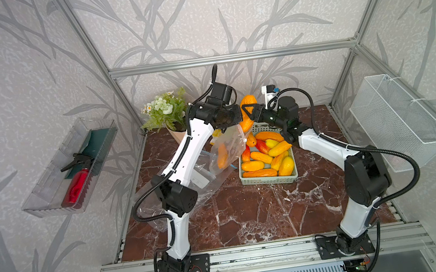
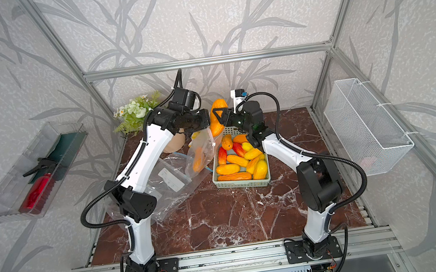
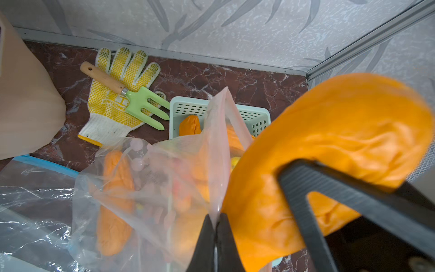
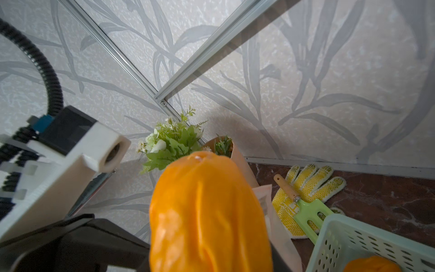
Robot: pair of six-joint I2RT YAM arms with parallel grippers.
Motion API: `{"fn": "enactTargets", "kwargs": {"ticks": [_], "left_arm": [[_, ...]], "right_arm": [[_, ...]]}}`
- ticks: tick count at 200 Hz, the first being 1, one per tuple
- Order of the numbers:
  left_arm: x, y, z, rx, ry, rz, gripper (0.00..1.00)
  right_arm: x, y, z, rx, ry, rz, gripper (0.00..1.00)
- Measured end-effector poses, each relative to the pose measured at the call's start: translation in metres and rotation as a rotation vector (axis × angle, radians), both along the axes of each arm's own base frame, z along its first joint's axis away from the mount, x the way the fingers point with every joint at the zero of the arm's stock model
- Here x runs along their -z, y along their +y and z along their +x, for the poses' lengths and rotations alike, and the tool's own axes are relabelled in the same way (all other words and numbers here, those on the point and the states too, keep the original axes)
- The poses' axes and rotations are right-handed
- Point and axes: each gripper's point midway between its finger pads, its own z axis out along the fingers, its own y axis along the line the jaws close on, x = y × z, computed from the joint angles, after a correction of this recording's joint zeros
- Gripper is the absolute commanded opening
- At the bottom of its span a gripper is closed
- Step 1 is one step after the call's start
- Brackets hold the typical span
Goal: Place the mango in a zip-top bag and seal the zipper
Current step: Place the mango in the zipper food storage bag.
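No legible text; white label (image 2: 171, 180) on flat clear bag (image 2: 167, 204) bears print, seemingly too small to read

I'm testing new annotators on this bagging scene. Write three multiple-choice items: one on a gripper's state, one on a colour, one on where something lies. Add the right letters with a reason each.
1. The left gripper is:
A. open
B. shut on the edge of the zip-top bag
C. shut on nothing

2. The mango in the right gripper is:
A. red
B. orange
C. green

3. The garden fork lies:
A. on the glove
B. inside the zip-top bag
C. in the left gripper

Answers:
1 B, the left wrist view shows its jaws pinching the plastic.
2 B, both wrist views show orange skin.
3 A, its handle and tines rest across the yellow-dotted glove.
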Motion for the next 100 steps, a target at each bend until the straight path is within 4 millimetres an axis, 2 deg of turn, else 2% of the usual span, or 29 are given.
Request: {"fn": "enactTargets", "kwargs": {"ticks": [20, 47, 65, 88, 100], "left_arm": [[0.0, -0.001, -0.001, 0.002, 0.0, 0.0, 0.0], [0.001, -0.002, -0.001, 0.003, 0.002, -0.001, 0.0], [0.001, -0.002, 0.001, 0.001, 0.003, -0.001, 0.0], [0.002, -0.005, 0.001, 0.008, 0.005, -0.007, 0.0], [0.003, -0.006, 0.001, 0.011, 0.008, -0.009, 0.0]], "right_arm": [[0.009, 0.004, -0.005, -0.007, 0.002, -0.055, 0.51], [0.026, 0.002, -0.017, -0.003, 0.027, -0.138, 0.76], [0.032, -0.005, -0.023, 0.019, 0.058, -0.193, 0.88], [0.022, -0.023, -0.027, 0.095, 0.104, -0.246, 0.9], [0.012, -0.037, -0.026, 0.154, 0.133, -0.257, 0.86]]}}
